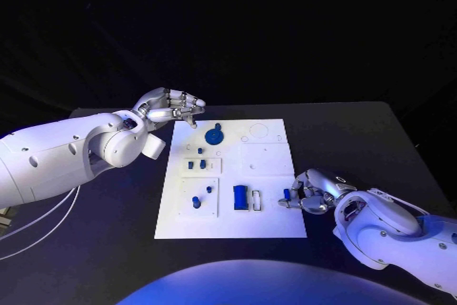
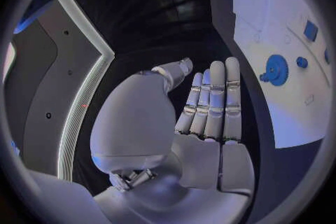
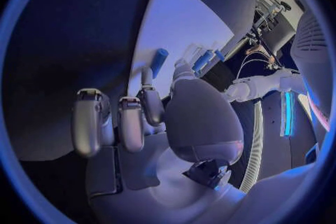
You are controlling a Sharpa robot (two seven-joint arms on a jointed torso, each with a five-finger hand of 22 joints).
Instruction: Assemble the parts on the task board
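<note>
Two hands flank the task board (image 1: 271, 153); the right hand (image 1: 310, 194) pinches a small blue peg (image 1: 284, 202) at the board's right edge. The left hand (image 1: 174, 107) hovers by the far left corner, fingers straight and pressed together, holding nothing; the blue gear (image 1: 214, 135) lies just beside it.

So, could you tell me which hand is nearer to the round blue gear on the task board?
Left. The left hand hovers at the board's far left corner, just beside the blue gear. The right hand is at the board's near right edge, pinching a small blue part.
</note>
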